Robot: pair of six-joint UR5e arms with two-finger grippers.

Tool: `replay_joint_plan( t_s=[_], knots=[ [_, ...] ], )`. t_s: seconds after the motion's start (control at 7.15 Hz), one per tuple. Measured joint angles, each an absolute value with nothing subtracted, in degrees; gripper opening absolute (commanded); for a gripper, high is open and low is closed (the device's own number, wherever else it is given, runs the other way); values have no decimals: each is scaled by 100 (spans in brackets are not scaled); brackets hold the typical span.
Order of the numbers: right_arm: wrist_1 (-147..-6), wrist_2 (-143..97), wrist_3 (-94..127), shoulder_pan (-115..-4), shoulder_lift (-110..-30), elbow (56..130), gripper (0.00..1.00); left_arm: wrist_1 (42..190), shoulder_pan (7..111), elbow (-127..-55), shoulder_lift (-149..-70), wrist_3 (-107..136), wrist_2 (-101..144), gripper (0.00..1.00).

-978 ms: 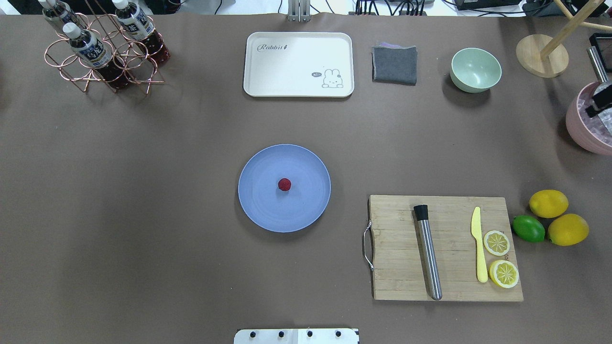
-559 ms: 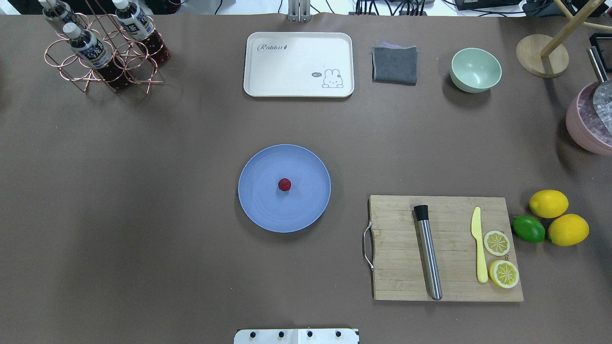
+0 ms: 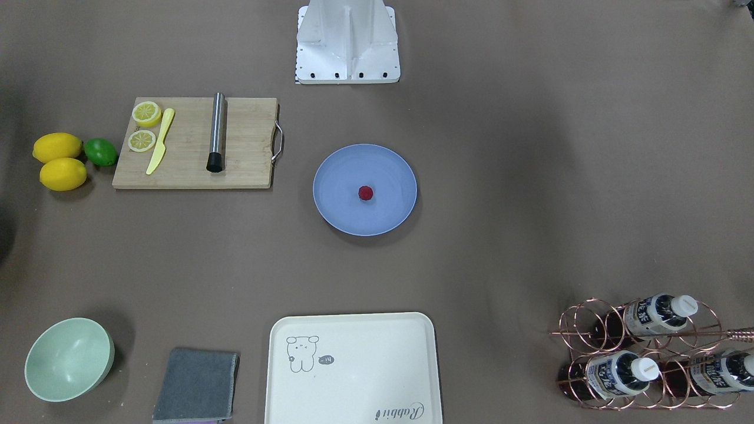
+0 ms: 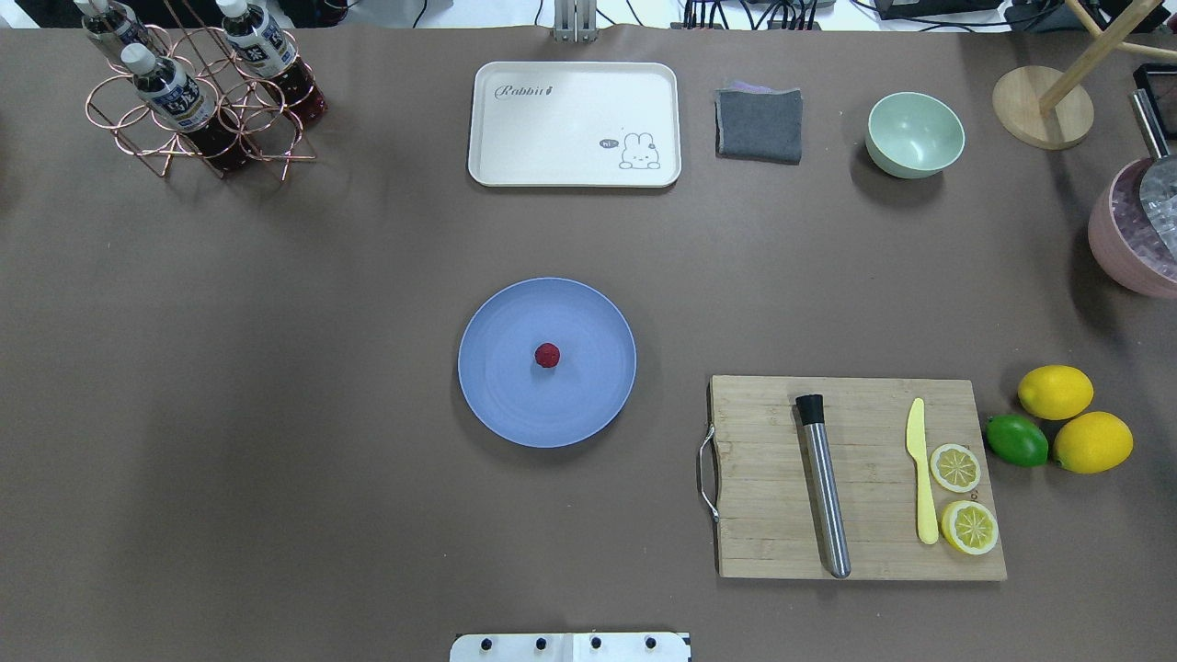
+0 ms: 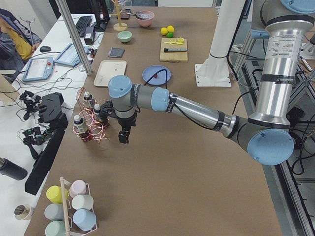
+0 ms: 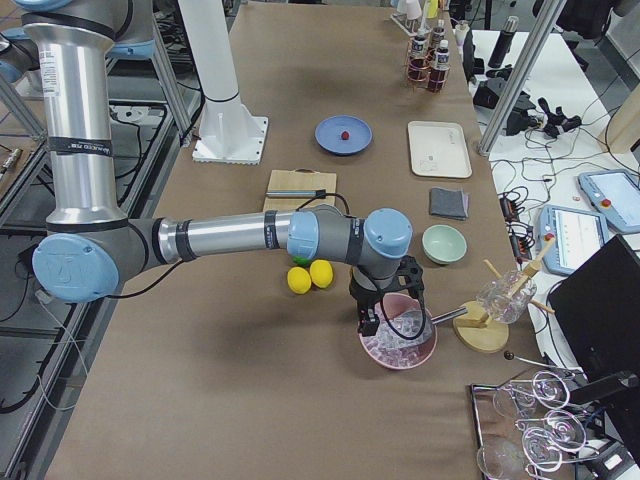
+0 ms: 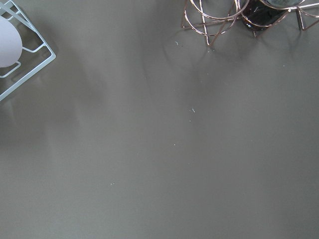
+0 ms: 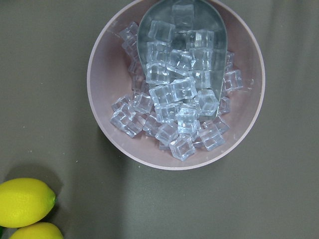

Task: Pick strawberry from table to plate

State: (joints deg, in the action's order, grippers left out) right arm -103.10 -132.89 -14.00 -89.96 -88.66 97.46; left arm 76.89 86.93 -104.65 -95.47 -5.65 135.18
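Strawberry [image 4: 547,355] sits mid-plate [image 4: 497,405], on the surface [image 4: 276,368]. Left gripper [image 5: 123,136] hangs beside bottle rack [image 5: 88,123]. Right gripper [image 6: 388,318] hangs above pink ice bowl [image 8: 97,84]. Can't tell whether either one's fingers are released or clenched.

The small dark red strawberry [image 4: 547,355] lies in the middle of the round blue-grey plate [image 4: 501,405], which sits at the centre of the overhead frame on the brown-grey table [image 4: 276,368]. A wooden cutting board [image 4: 763,460] lies to the plate's lower right. A cream rectangular tray [image 4: 552,138] lies above the plate, near the top edge.
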Motion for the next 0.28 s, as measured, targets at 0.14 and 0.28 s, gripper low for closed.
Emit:
replay_joint_plan(
  t_s=[0.14, 0.28],
  knots=[
    [-10310, -13247, -1386, -9010, -8870, 9755, 100, 7692, 8693, -10473, -9545, -568, 13517, 97],
    [-10311, -13165, -1363, -9017, -8881, 9792, 100, 7703, 8692, -10449, -9545, -573, 13511, 97]
  ],
)
